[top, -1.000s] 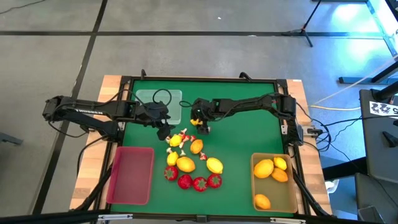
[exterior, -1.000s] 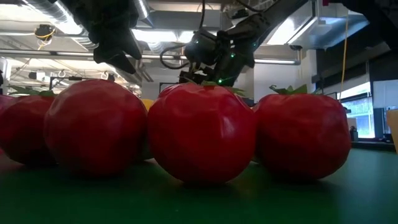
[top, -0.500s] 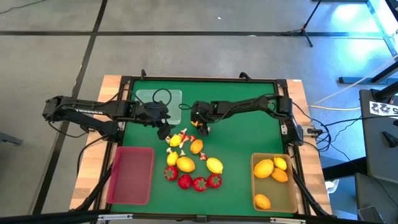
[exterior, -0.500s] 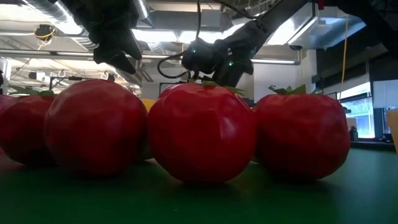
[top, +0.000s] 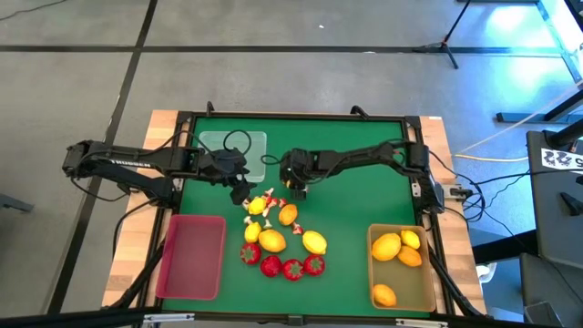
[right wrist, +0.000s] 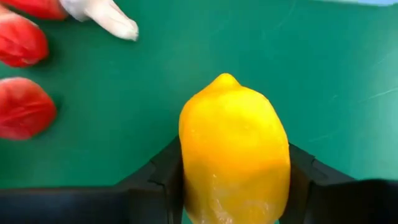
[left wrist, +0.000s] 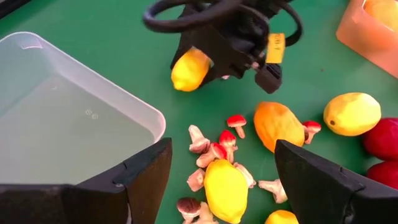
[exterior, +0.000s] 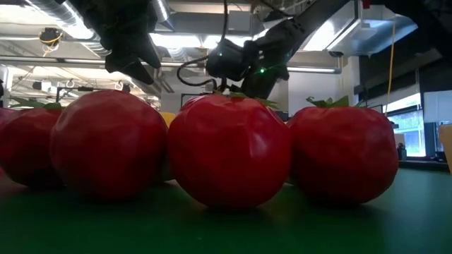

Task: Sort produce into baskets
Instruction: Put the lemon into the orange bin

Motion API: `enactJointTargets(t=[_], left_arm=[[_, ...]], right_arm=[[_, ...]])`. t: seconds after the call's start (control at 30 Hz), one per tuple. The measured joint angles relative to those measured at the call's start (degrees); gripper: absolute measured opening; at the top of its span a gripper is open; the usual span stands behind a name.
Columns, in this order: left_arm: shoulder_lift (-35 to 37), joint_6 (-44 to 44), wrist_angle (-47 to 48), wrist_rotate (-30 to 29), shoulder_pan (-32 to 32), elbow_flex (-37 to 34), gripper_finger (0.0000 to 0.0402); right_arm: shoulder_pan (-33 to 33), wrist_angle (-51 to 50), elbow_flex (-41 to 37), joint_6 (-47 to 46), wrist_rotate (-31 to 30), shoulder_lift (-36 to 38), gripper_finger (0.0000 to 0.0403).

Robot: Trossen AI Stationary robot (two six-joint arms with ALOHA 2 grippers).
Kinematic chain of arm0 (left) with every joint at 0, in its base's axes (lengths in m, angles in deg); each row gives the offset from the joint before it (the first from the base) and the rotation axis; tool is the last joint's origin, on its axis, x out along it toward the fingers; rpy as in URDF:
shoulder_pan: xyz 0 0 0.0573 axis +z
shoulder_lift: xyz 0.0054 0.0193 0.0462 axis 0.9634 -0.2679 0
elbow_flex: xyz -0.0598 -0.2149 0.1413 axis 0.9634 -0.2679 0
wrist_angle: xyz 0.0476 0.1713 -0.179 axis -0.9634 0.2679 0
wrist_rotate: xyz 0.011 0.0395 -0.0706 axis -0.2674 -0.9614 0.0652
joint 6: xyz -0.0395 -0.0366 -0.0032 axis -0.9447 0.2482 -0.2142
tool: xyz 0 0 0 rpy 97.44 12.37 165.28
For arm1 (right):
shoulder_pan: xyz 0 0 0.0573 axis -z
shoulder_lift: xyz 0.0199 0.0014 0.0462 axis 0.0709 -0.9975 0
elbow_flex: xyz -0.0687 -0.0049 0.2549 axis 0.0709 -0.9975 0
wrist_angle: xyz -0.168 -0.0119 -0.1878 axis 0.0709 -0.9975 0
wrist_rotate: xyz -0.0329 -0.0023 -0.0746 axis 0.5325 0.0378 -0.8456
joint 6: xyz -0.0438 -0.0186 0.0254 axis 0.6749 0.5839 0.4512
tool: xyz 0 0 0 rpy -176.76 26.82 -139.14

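High view: you see the green table (top: 364,173) with both arms reaching toward its middle. The right gripper (top: 293,179) sits near the table's centre, just beside the clear basket (top: 233,146), at the far edge of the loose produce pile. In the right wrist view, its two dark fingers (right wrist: 163,180) press against both sides of a yellow lemon (right wrist: 234,149), so you can read this tool as pinching the lemon over the green surface. The left wrist view shows the same lemon (left wrist: 190,69) under the right gripper's dark body.

The left gripper (top: 239,189) hangs beside the near corner of the clear basket, at the pile's left edge. In the left wrist view its fingers (left wrist: 142,176) are spread wide with nothing between them; below lie a second lemon (left wrist: 226,190), an orange fruit (left wrist: 278,125) and small red-and-white mushroom pieces (left wrist: 214,149).

Locate the remaining produce in the high view: lemons and the orange fruit in the middle, with a row of red tomatoes (top: 281,266) on the near side of them. The red basket (top: 192,256) stands at the near left with nothing in it. The tan basket (top: 429,271) at the near right holds four yellow and orange pieces (top: 397,248). The low view is filled by the tomatoes (exterior: 229,148).
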Motion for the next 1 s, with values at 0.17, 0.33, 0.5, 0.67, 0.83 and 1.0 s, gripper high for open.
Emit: enactJointTargets(t=[0.17, 0.33, 0.5, 0.67, 0.83, 1.0], left_arm=[[0.0, -1.1, 0.0, 0.0, 0.0, 0.0, 0.0279], [0.0, -1.5, 0.0, 0.0, 0.0, 0.0, 0.0279], [0.0, -1.6, 0.0, 0.0, 0.0, 0.0, 0.0279], [0.0, -1.6, 0.0, 0.0, 0.0, 0.0, 0.0279], [0.0, -1.5, 0.4, 0.0, 0.0, 0.0, 0.0279], [0.0, -1.4, 0.1, 0.0, 0.0, 0.0, 0.0279]], right_arm=[[-1.3, -5.6, 3.6, 0.1, 2.6, 0.0, 0.0172], [-2.3, -11.7, 7.4, 0.1, 3.1, 0.1, 0.0164], [-3.0, -18.7, 11.6, 0.2, 5.3, 0.2, 0.0169], [-3.8, -24.5, 14.3, 0.6, 6.1, 1.7, 0.0166], [-5.6, -31.3, 14.3, 0.3, 6.1, 5.2, 0.0168], [-8.7, -37.2, 14.2, -1.6, 6.1, 9.5, 0.0168]])
